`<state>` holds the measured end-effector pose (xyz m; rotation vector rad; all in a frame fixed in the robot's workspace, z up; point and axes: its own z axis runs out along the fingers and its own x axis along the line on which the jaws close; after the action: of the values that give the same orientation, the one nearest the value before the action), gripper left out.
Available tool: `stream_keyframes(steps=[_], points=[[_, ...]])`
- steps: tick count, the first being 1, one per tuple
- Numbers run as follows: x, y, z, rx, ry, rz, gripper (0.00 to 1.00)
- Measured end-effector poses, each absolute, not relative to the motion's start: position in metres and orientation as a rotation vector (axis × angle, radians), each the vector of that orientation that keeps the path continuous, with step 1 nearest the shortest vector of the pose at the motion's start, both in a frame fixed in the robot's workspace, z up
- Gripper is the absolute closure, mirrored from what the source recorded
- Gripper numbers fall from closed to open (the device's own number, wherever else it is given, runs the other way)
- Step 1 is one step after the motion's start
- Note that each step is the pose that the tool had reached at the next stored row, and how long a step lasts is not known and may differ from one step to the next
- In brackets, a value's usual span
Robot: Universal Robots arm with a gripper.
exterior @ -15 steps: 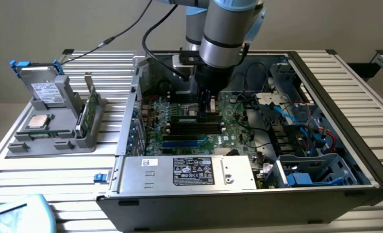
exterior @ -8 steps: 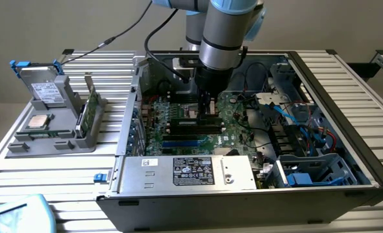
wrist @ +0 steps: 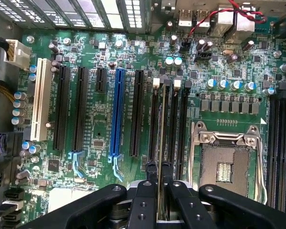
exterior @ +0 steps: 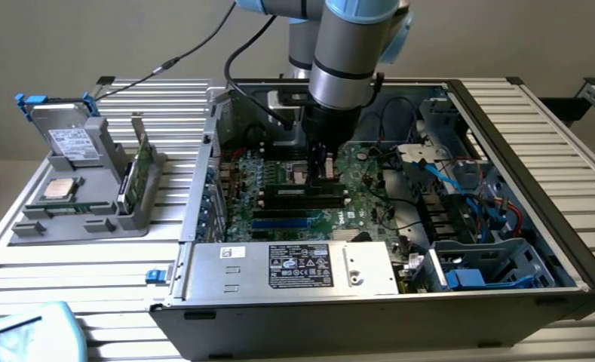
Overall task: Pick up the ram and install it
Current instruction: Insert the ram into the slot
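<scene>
My gripper (wrist: 158,167) reaches down into the open computer case (exterior: 538,188), over the black memory slots (wrist: 154,119) of the green motherboard (exterior: 277,219). Its two black fingers (wrist: 151,172) stand almost together, shut on the ram (wrist: 163,124). The ram shows edge-on as a thin grey strip running from the fingertips along one slot. Whether it is seated in the slot I cannot tell. In the exterior view the gripper (exterior: 323,177) hangs upright just above the slots, beside the processor socket (wrist: 226,167).
A grey holder (exterior: 76,215) outside the case, at the exterior view's left, carries a boxy drive with blue clips (exterior: 71,136), a square silver chip (exterior: 59,190) and an upright green board stick (exterior: 138,173). The power supply (exterior: 292,268) and blue cables (exterior: 458,188) crowd the case.
</scene>
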<state>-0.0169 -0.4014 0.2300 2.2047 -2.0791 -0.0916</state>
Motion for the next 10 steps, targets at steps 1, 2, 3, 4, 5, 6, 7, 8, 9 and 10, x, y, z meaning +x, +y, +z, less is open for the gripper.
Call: stream_keyframes(steps=[1, 2, 3, 4, 5, 6, 7, 8, 9, 10], points=[[-0.0169, -0.4016, 0.2297, 2.205, -2.079, -0.092, 0.86], [-0.0169, -0.4017, 0.2294, 2.205, -2.079, -0.092, 0.86], [-0.0169, -0.4018, 0.2293, 2.205, -2.079, -0.092, 0.86], [-0.0169, -0.4018, 0.2294, 2.205, -2.079, -0.091, 0.86], [-0.0169, -0.4019, 0.2293, 2.205, -2.079, -0.092, 0.86], [-0.0169, -0.4023, 0.2293, 2.205, -2.079, -0.092, 0.86], [-0.0168, -0.403, 0.2293, 2.205, -2.079, -0.091, 0.86], [-0.0169, -0.4036, 0.2293, 2.205, -2.079, -0.092, 0.86], [-0.0169, -0.4044, 0.2293, 2.205, -2.079, -0.092, 0.86], [-0.0169, -0.4049, 0.2293, 2.205, -2.079, -0.092, 0.86]])
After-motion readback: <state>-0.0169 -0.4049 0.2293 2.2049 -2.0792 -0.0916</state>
